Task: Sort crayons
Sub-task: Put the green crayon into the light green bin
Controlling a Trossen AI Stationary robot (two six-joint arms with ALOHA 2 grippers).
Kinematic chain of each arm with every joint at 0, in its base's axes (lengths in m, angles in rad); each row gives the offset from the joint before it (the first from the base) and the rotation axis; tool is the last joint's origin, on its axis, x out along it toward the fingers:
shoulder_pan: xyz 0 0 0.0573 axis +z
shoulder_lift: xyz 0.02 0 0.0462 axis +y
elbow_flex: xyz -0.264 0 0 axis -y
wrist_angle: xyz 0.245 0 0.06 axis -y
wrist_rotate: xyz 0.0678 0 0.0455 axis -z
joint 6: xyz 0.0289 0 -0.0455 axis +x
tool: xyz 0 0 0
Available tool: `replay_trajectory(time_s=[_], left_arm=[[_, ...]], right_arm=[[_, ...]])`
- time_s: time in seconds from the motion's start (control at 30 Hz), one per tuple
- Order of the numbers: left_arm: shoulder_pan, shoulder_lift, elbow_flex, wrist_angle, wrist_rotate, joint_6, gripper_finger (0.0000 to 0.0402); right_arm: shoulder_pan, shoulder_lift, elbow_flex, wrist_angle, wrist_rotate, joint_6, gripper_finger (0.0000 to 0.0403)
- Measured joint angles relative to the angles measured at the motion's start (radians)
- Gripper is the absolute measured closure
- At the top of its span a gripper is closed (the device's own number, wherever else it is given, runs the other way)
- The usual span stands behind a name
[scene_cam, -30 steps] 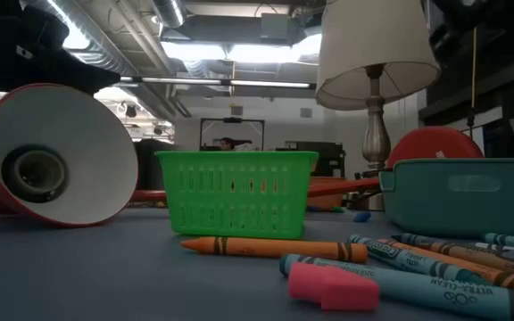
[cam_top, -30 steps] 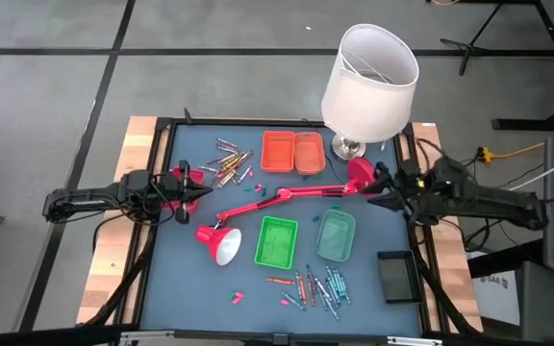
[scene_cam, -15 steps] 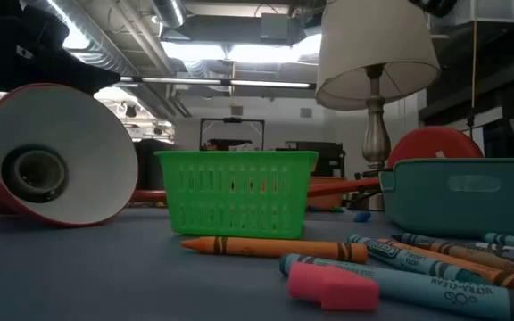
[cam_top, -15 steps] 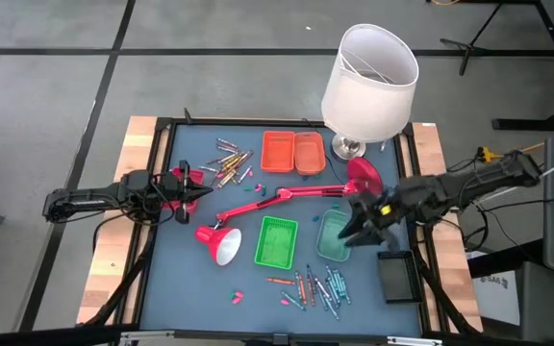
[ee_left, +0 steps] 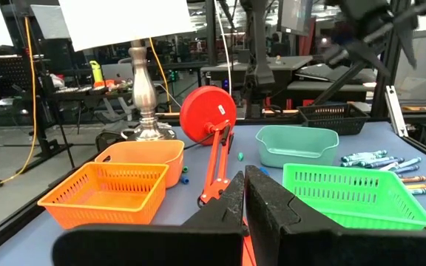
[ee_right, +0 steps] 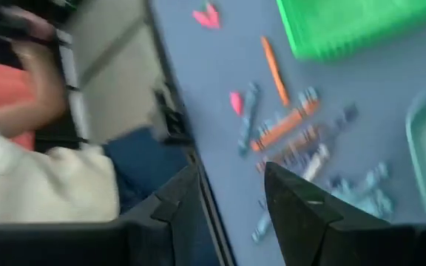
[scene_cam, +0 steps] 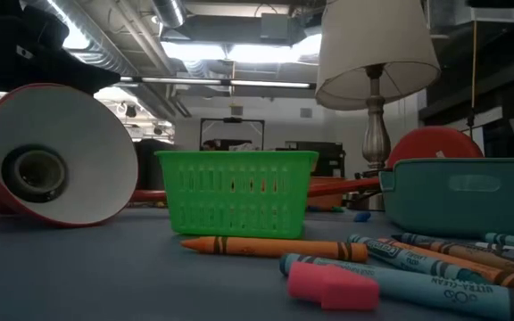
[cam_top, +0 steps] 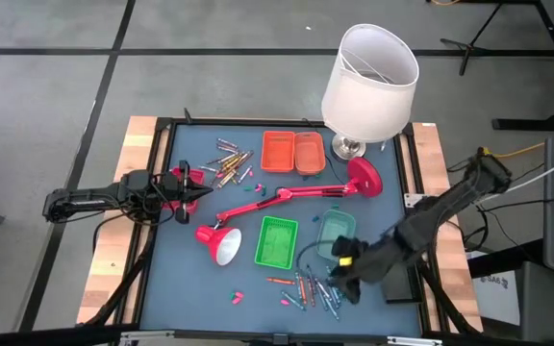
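Since the earlier frames the right arm has swung from the right edge of the bench (cam_top: 171, 288) in over the front right part; the left arm has not moved. High view: right tool (cam_top: 339, 279) sits over the near cluster of crayons (cam_top: 315, 286), just in front of the teal tray (cam_top: 336, 235), with the green tray (cam_top: 276, 241) to that tray's left. A 2nd cluster of crayons (cam_top: 229, 161) lies at the far left, beside the 2 orange trays (cam_top: 292, 152). Left tool (cam_top: 192, 195) rests at the left side of the bench, near the red desk lamp (cam_top: 258, 207); the white-shaded lamp (cam_top: 368, 82) stands at the far right corner. Low view: an orange crayon (scene_cam: 270, 246) and blue crayons (scene_cam: 418, 276) lie on the bench in front of the green tray (scene_cam: 236, 192), with a pink eraser-like piece (scene_cam: 333, 287) nearest the camera. Left wrist view: left tool fingers (ee_left: 265, 203) pressed together, clenched on nothing. Right wrist view: right tool fingers (ee_right: 298, 203) spread apart, released, nothing between them; crayons (ee_right: 287, 133) lie on the bench below, and a person's sleeve (ee_right: 28, 177) shows off the bench edge.
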Motion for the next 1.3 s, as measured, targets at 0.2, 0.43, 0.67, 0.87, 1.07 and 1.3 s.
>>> replay_trajectory(time_s=[0.2,0.43,0.67,0.87,1.07,1.3], left_arm=[[0.0,0.0,0.0,0.0,0.0,0.0,0.0401],[0.0,0.0,0.0,0.0,0.0,-0.001,0.0401],[0.0,0.0,0.0,0.0,0.0,-0.002,0.0401],[0.0,0.0,0.0,0.0,0.0,-0.002,0.0401],[0.0,0.0,0.0,0.0,0.0,-0.002,0.0401],[0.0,0.0,0.0,0.0,0.0,-0.002,0.0401]], right_arm=[[0.061,0.175,0.097,-0.178,-0.03,0.208,0.0253],[0.085,0.304,0.108,-0.199,-0.177,0.335,0.0253],[0.086,0.377,0.108,-0.246,-0.287,0.341,0.0253],[0.086,0.405,0.108,-0.253,-0.299,0.34,0.0253],[0.086,0.443,0.108,-0.254,-0.299,0.34,0.0253],[0.086,0.452,0.108,-0.258,-0.286,0.34,0.0253]])
